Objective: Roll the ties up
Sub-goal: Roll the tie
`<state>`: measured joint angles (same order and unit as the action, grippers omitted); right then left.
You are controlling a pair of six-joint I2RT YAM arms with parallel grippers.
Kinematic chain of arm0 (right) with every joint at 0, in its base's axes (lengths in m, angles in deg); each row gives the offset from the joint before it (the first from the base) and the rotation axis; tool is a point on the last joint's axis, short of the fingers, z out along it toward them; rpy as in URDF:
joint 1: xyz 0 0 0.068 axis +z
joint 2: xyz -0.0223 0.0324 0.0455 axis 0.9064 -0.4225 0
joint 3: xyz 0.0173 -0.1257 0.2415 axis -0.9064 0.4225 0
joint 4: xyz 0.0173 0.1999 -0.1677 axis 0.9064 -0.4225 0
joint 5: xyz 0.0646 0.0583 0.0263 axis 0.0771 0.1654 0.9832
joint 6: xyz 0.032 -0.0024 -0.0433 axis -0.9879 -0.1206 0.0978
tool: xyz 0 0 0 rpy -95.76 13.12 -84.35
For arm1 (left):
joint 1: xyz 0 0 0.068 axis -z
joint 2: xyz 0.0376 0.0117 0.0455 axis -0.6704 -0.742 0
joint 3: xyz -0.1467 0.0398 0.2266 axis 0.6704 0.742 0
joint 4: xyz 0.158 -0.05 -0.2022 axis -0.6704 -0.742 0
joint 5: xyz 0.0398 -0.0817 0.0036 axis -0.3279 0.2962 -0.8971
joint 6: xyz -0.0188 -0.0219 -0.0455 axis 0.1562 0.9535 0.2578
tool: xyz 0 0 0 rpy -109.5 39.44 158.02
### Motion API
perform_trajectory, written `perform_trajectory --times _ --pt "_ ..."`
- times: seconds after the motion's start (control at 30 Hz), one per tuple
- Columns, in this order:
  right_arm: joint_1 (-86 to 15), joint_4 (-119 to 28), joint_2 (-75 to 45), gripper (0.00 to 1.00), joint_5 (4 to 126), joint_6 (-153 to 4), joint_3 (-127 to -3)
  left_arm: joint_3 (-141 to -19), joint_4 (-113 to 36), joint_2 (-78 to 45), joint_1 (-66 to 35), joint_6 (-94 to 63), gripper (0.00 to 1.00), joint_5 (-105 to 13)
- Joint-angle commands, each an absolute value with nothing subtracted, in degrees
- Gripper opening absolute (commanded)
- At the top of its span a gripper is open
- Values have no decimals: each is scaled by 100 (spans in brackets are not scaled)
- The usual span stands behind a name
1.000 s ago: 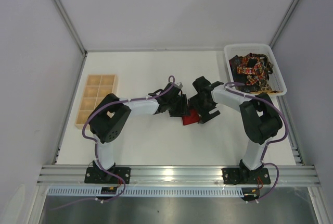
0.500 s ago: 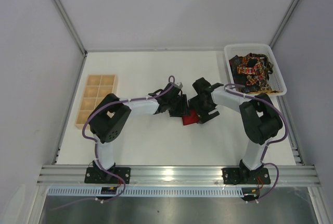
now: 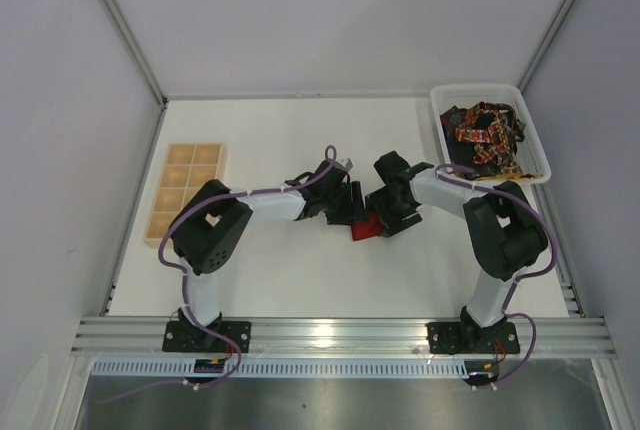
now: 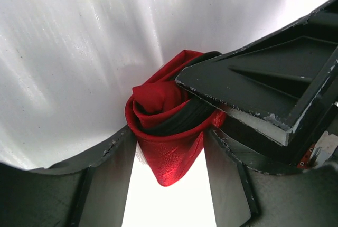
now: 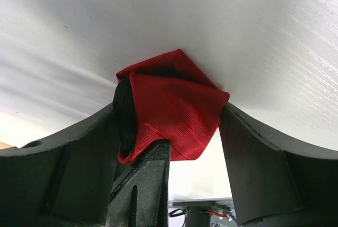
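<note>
Red tie [image 3: 366,226]: it is sitting rolled into a tight coil near the middle of the table [image 3: 280,270], between the two arms; black lining is showing inside the red turns.
Left fingers [image 3: 345,206]: they are reaching in from the left and pinching the roll. In the left wrist view the coil [image 4: 169,148] is sitting between the two pads [image 4: 105,185], its fabric touching both, with a pointed fold hanging down in the gap.
Right fingers [image 3: 395,212]: they are coming in from the right and pressing on the same roll. In the right wrist view the roll [image 5: 174,111] is filling the gap, its dark side lying against one pad and a red corner touching the other [image 5: 253,158].
Crossing: one finger of each arm is showing in the other arm's wrist view, just beside the roll.
Patterned ties [image 3: 485,135]: they are lying tangled in a heap in the bin.
Bin [image 3: 535,140]: white plastic, standing at the far right corner of the table.
Wooden tray [image 3: 185,190]: it is lying along the left edge, well apart from the roll.
</note>
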<state>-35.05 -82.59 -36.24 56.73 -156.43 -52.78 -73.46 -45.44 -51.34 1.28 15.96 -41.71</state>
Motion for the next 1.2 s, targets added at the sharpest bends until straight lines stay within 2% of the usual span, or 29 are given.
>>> perform_trajectory --times 0.0,0.33,0.8,1.17 --pt "-3539 -8190 -3682 75 5550 -15755 -5075 -7123 -4735 -5206 159 1571 60 -4148" --pt "-3653 -8085 -3726 70 5647 -15764 -4970 -6903 -4594 -5119 106 1642 61 -4113" --pt "-3767 -8032 -3840 66 5937 -15632 -5022 -6499 -4410 -4925 -8 1651 71 -3990" --pt "-3785 -7944 -3919 64 6060 -15606 -4979 -6455 -4103 -5197 -96 2292 71 -3499"
